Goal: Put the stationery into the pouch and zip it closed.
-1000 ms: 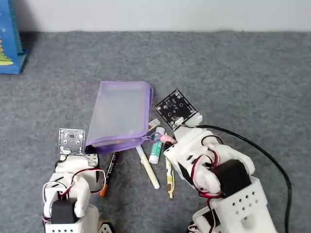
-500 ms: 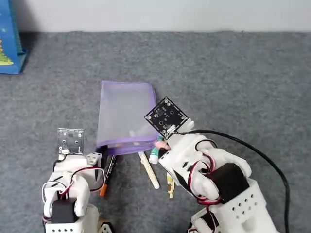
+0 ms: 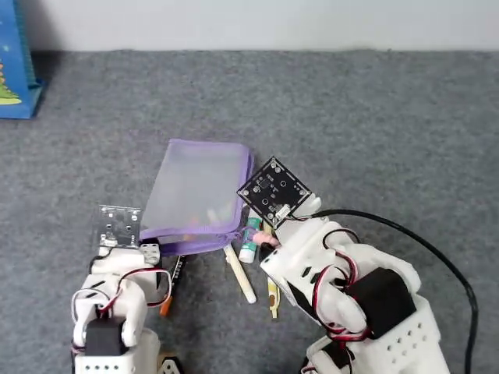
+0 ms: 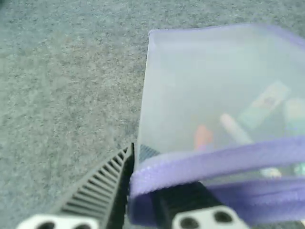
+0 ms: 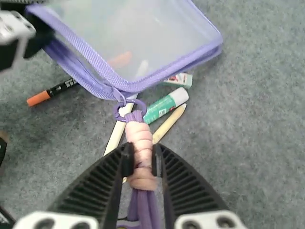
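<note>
A translucent purple pouch (image 3: 195, 191) is held with its near edge up off the grey carpet. My left gripper (image 4: 138, 160) is shut on the near corner of its zipper edge (image 4: 200, 162). My right gripper (image 5: 140, 157) is shut on the pink zipper pull (image 5: 140, 143) at the pouch's (image 5: 138, 33) other near corner. Orange, white and green items (image 4: 224, 129) show through the pouch wall. On the carpet beside the pull lie a green glue stick (image 5: 164, 106), a wooden pencil (image 5: 169, 123), a white pen (image 5: 116, 136) and a black marker with an orange tip (image 5: 52, 91).
A blue box (image 3: 15, 62) stands at the far left corner, by the white wall. Open carpet stretches to the right of and beyond the pouch. Loose stationery (image 3: 249, 265) lies between the two arms near the front.
The right gripper swung left with the zipper pull, then back a little to the right. The pouch turned and shifted slightly. The left arm stayed at the pouch's corner.
</note>
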Controlling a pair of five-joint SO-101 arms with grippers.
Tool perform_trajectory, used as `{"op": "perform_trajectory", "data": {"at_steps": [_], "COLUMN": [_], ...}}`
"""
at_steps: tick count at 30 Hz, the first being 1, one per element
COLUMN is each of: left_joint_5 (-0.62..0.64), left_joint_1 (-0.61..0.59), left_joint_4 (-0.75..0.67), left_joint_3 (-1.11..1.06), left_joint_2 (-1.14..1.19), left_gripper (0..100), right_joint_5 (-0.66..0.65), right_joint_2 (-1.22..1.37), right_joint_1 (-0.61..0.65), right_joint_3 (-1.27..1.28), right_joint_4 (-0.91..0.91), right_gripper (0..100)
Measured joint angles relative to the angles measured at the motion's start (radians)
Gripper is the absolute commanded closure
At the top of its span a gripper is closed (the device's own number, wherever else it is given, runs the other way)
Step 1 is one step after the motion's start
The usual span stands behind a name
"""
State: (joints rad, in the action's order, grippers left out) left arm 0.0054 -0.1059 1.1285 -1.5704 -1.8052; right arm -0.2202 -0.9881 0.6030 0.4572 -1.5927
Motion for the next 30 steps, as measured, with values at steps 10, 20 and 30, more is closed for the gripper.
{"op": "perform_trajectory", "data": {"at_steps": [10, 20, 30], "left_joint_5": [-0.012, -0.032, -0.032], "left_joint_1": [-0.115, -0.17, -0.17], "left_joint_4": [0.204, 0.226, 0.238], "left_joint_3": [0.236, 0.313, 0.557], "left_joint_2": [0.0, 0.0, 0.328], "left_gripper": [99, 99, 99], "right_joint_5": [0.115, 0.121, 0.166], "right_joint_2": [-0.008, 0.23, 0.566], "right_joint_1": [-0.002, -0.075, -0.115], "right_joint_3": [0.0, 0.0, 0.0], "right_joint_4": [-0.023, -0.008, 0.184], "right_gripper": [81.0, 81.0, 81.1]}}
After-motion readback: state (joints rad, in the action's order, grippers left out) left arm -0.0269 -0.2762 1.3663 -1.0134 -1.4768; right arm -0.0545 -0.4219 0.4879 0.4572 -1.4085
